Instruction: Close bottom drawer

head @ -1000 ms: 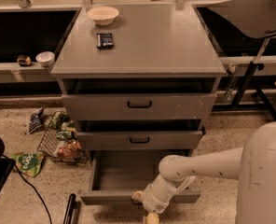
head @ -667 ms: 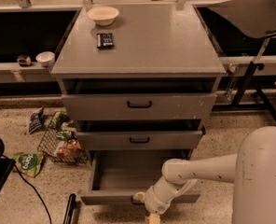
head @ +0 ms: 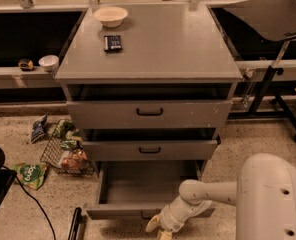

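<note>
Bottom drawer [head: 138,186]: lowest of three in the grey cabinet [head: 153,49], drawn well out over the floor, tray bare. Low front panel faces the camera, and its small black handle [head: 146,215] is partly hidden behind the gripper.

Gripper [head: 159,228]: low at the front panel, at or just beside the handle; contact cannot be confirmed. It is about half apart and closing. Arm [head: 213,194] reaches in from the right.

Handling, as judged: rigid tray on slides and light when bare, so it should move under a steady push. A flat push on the panel near the handle, centred, suits best. An off-centre push may rack the drawer in its slides. No grasp seems necessary.

Middle drawer [head: 149,150] and top drawer [head: 149,114] both stand slightly out. Bowl [head: 110,16] and a small black item [head: 112,42] sit on the cabinet top. Wire basket [head: 63,156] with packets lies on the floor to the left, apart from the drawer.
</note>
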You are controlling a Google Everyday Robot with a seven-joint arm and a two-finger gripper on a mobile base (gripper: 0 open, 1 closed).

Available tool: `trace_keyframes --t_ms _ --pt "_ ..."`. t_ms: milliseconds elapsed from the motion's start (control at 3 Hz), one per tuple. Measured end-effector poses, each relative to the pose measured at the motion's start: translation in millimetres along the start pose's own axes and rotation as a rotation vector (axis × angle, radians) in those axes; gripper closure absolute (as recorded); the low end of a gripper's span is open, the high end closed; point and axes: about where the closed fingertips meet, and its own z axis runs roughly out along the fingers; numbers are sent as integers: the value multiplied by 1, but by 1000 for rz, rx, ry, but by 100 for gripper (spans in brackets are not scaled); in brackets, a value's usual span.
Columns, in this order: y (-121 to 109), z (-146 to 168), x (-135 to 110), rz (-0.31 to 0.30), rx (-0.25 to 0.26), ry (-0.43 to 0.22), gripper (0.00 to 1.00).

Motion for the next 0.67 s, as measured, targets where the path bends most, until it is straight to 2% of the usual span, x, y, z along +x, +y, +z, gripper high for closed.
trace_keyframes --t_ms 333,667 --pt "-21 9 28 6 20 -37 65" --pt "-28 9 30 6 32 -40 88"
